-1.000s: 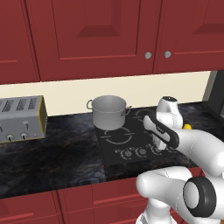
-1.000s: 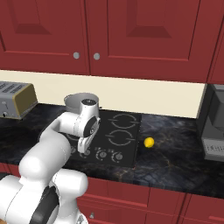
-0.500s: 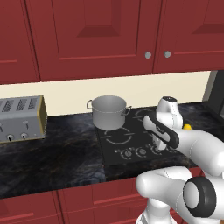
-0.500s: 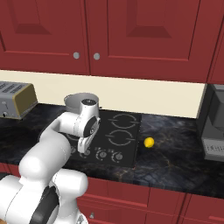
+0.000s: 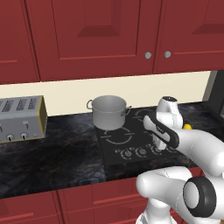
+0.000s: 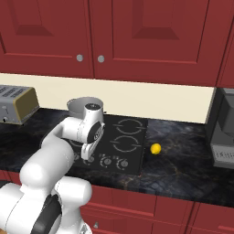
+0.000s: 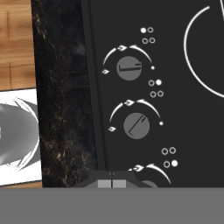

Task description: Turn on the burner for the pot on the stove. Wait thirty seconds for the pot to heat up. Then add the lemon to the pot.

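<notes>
While the pincer [image 7: 112, 183] is hanging low over the knob row with its two tips pressed together and nothing between them, the hand view is looking down on the front strip of the stove [image 7: 183, 131]. One knob [image 7: 136, 126] is sitting just ahead of the tips with its mark slanted; the next knob [image 7: 129, 68] beyond it has its mark lying flat. A third knob is partly hidden under the tips, so its setting cannot be read.

From the base views, the pincer [image 5: 158, 145] is hovering at the stove's front edge [image 6: 114, 169], wrist pointed down at the knobs. The pot [image 5: 109, 112] is standing upright on the rear ring at the stove's left side, as seen in the left base view, well back from the hand. The lemon [image 6: 156, 148] is lying on the dark tabletop [image 6: 183, 169] just off the stove's right edge, apart from pot and arm. A toaster [image 5: 21, 119] is sitting far to the left.

Judgement: the burner step or the wait is in hand; the lemon is not yet picked up. Whether the pot's burner is already on cannot be told. If it is, the next move is calling for a lift away from the knobs, an opening of the tips, and a reach rightward to the lemon.
</notes>
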Controlling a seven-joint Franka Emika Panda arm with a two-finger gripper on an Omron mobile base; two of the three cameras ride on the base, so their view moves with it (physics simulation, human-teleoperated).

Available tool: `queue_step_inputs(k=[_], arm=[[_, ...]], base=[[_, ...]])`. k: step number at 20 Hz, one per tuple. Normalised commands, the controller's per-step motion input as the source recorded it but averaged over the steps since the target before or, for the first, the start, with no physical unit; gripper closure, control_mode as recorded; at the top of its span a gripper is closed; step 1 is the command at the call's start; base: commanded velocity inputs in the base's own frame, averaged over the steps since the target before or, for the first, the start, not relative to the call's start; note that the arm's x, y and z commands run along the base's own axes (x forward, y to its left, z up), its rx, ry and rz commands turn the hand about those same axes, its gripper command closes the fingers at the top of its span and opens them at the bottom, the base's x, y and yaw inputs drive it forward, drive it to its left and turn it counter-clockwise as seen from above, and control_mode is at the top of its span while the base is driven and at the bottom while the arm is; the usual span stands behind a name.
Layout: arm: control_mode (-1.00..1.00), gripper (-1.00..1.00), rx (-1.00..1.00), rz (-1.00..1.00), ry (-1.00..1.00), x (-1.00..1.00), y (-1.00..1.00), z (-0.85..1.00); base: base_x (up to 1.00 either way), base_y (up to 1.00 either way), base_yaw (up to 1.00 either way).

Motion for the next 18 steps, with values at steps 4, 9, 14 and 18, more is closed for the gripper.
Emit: queue_step_inputs(k=[4, 9, 14, 18], arm=[[-1.00, 1.00, 0.00, 0.00, 0.00, 0.00, 0.00, 0.00], [-1.00, 1.00, 0.00, 0.00, 0.00, 0.00, 0.00, 0.00], [-1.00, 1.00, 0.00, 0.00, 0.00, 0.00, 0.00, 0.00], [-1.00, 1.00, 0.00, 0.00, 0.00, 0.00, 0.00, 0.00]], base=[[0.00, 0.00, 0.00], [0.00, 0.00, 0.00], [0.00, 0.00, 0.00], [0.00, 0.00, 0.00]])
